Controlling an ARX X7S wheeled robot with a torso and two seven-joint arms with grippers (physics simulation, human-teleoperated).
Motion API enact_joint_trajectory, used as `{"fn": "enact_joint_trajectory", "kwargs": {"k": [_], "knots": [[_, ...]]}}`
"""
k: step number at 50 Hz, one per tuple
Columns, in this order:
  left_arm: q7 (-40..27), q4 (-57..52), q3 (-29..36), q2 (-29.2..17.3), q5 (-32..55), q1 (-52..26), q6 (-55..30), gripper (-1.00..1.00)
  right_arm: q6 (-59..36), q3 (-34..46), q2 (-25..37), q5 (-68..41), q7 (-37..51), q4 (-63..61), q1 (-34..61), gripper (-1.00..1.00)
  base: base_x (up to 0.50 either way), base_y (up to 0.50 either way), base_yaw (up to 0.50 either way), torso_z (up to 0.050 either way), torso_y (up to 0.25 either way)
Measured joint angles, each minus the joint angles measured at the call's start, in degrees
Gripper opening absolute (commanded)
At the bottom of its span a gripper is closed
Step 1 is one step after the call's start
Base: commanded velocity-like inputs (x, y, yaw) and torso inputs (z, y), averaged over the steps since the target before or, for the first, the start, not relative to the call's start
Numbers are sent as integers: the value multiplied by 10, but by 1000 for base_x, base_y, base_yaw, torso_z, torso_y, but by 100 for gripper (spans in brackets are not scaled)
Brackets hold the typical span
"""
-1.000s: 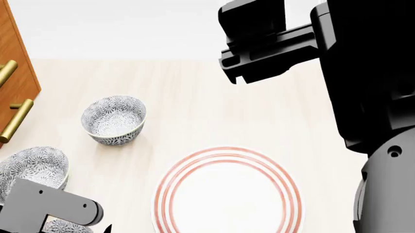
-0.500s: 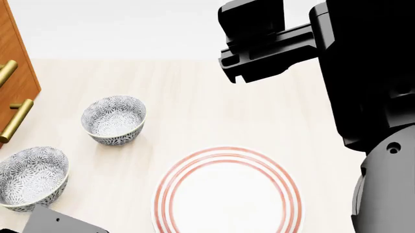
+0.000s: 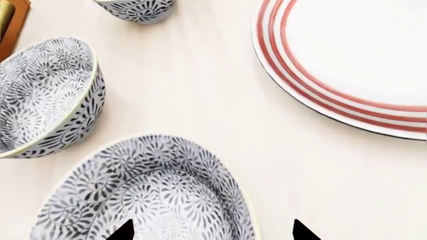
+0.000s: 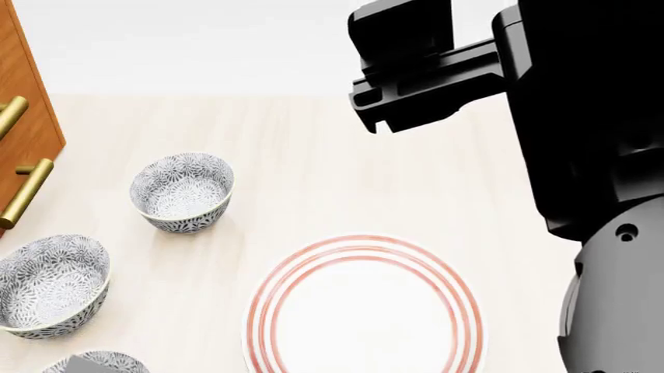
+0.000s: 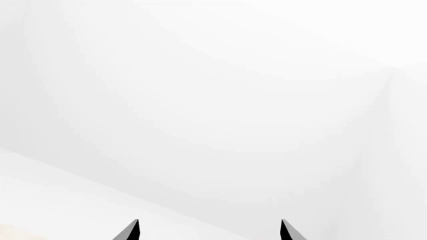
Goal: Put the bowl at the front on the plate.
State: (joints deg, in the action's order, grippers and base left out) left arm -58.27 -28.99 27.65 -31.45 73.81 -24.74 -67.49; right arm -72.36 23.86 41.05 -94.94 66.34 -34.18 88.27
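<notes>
The bowl at the front (image 3: 147, 195) is grey-blue and floral, and only its rim (image 4: 117, 362) shows at the bottom edge of the head view. My left gripper (image 3: 212, 234) hangs open close above it. One black tip is over the bowl's inside and the other over bare table beyond the rim, touching nothing. The plate (image 3: 313, 87) is white with red rings and lies to the right of the bowls (image 4: 363, 252). My right gripper (image 5: 209, 231) is open and empty, raised high and facing a white wall.
Two more floral bowls stand behind the front one: a middle bowl (image 4: 50, 284) (image 3: 47, 97) and a far bowl (image 4: 183, 190) (image 3: 137, 9). A wooden cabinet (image 4: 26, 116) with brass handles (image 4: 26, 194) stands at the left. The black right arm (image 4: 581, 116) fills the upper right.
The grey left arm has slid down out of the head view, uncovering the middle bowl and the front bowl's rim. The bowls, the plate and the right arm have stayed put.
</notes>
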Motion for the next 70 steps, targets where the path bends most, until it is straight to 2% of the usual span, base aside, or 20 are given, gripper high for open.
{"fn": "enact_joint_trajectory", "kwargs": {"k": [23, 24, 55, 70], "knots": [[18, 17, 19, -3, -24, 13, 12, 100, 6, 8, 1, 8, -8, 0, 1, 100, 0, 0, 0, 0, 0], [18, 18, 20, -3, -24, 14, 13, -100, 6, 8, 2, 8, -8, 0, 1, 100, 0, 0, 0, 0, 0], [31, -5, 32, -15, -89, 20, 62, -100, 17, 11, 12, 6, -8, -14, 0, 100, 1, 0, 0, 0, 0], [46, -41, 46, -28, -122, -2, 79, -100, 24, 11, 16, 10, -13, -19, -4, 100, 0, 0, 0, 0, 0]]}}
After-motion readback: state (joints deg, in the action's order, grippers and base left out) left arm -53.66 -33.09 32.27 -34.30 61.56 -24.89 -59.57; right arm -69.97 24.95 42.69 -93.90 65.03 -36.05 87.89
